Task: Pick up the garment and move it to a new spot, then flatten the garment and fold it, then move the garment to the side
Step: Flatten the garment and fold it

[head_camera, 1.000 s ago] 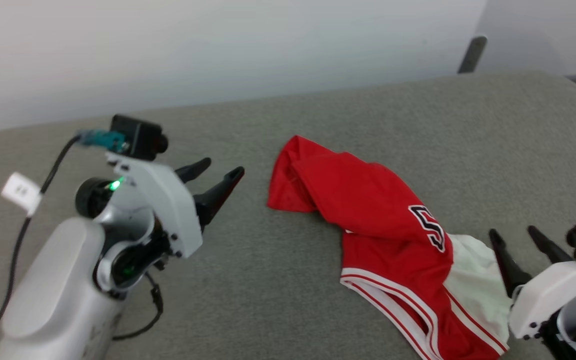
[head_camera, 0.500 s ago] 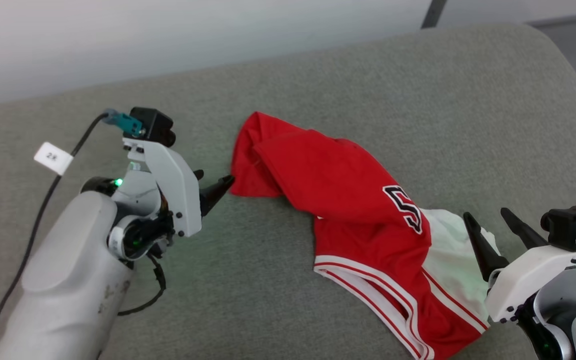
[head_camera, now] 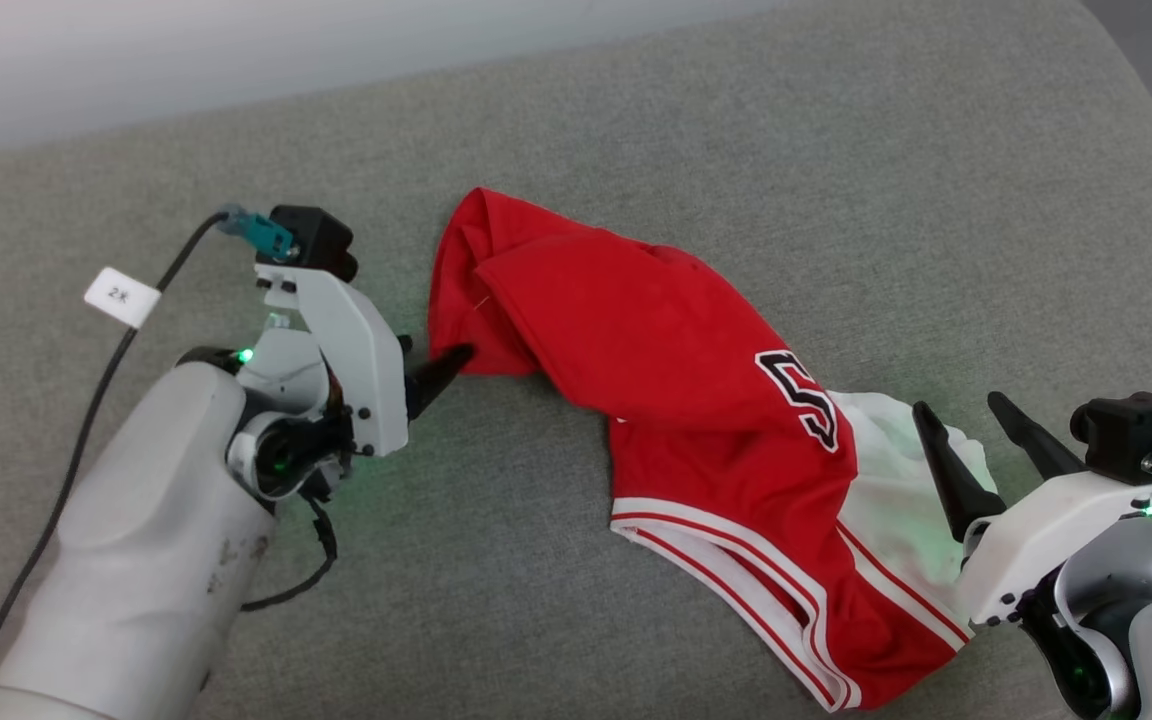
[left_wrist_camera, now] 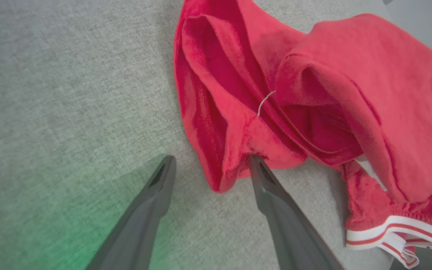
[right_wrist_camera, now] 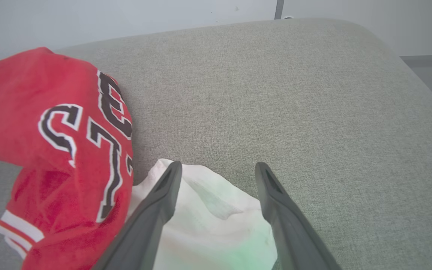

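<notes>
Left gripper (left_wrist_camera: 211, 159), spread, straddles the crumpled red garment (head_camera: 676, 350) edge; right gripper (head_camera: 958, 404), spread, seemingly touches its white sleeve (right_wrist_camera: 216, 213); cushion (head_camera: 836, 200) woven grey.

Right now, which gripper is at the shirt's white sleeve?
The right gripper: the white sleeve lies between its open fingers. The left gripper, also open, is at the plain red end of the shirt, one fingertip against the red cloth.

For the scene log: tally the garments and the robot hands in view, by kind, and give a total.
Garments: 1, the red jersey
Robot hands: 2, the left hand and the right hand, both open
Total: 3
</notes>
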Robot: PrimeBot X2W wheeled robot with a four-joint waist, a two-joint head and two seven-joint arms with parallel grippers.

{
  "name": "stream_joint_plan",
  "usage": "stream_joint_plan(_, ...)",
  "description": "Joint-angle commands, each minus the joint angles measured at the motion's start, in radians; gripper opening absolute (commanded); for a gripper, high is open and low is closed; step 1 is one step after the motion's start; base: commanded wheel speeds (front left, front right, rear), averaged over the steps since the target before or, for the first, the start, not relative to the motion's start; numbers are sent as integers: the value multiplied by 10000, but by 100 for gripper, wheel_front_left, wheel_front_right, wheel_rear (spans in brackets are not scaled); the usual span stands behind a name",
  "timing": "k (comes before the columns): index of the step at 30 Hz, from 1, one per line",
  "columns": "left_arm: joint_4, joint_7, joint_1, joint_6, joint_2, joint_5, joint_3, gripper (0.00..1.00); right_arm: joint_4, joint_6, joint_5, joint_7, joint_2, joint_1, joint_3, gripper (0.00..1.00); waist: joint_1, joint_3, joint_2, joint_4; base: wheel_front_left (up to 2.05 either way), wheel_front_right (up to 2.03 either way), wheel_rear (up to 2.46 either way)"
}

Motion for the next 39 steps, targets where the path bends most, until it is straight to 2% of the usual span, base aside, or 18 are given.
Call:
stream_joint_plan(1, 190, -68, -51, -49, 30, 45, -88, 100, 38, -8, 32, -65, 21, -104, 33, 100, 0, 115, 0, -33, 0, 0, 0)
stream_joint_plan(4, 652, -190, -84, -21, -11, -122, -227, 100, 80, -7, 59, -113, -2, -232, 93, 100, 0, 212, 0, -50, 0, 0, 0)
stream_joint_plan(5, 769, -189, -74, -21, -71, -238, -271, 69, 105, -7, 77, -111, -22, -247, 100, 100, 0, 234, 0, -46, 0, 0, 0)
stream_joint_plan(6, 842, -142, -73, -22, -139, -385, -333, 18, 125, -7, 85, -124, -48, -258, 93, 100, 0, 251, 0, -33, 0, 0, 0)
stream_joint_plan(7, 860, -88, -81, -24, -191, -575, -397, 0, 143, -7, 89, -129, -61, -268, 75, 100, 0, 259, 0, -10, 0, 0, 0)
stream_joint_plan(12, 1085, -67, -283, -29, -267, -1218, -467, 0, 180, -7, 39, -135, -157, -308, -38, 100, 0, 178, 0, 212, 0, 0, 0)
stream_joint_plan(22, 1116, -700, -455, -32, 155, -1611, -741, 0, 104, -8, -101, 34, -276, 31, -217, 100, 0, -365, 0, 902, 0, 0, 0)
stream_joint_plan(32, 957, -1342, 139, -30, 1161, -1932, -604, 0, -148, -7, -160, 380, -416, 598, -505, 100, 0, -1160, 0, 1685, 0, 0, 0)
stream_joint_plan(39, 1077, -1574, 724, 32, 1919, -1972, -425, 0, -307, -7, -179, 665, -450, 896, -460, 100, 0, -1642, 0, 1994, 0, 0, 0)
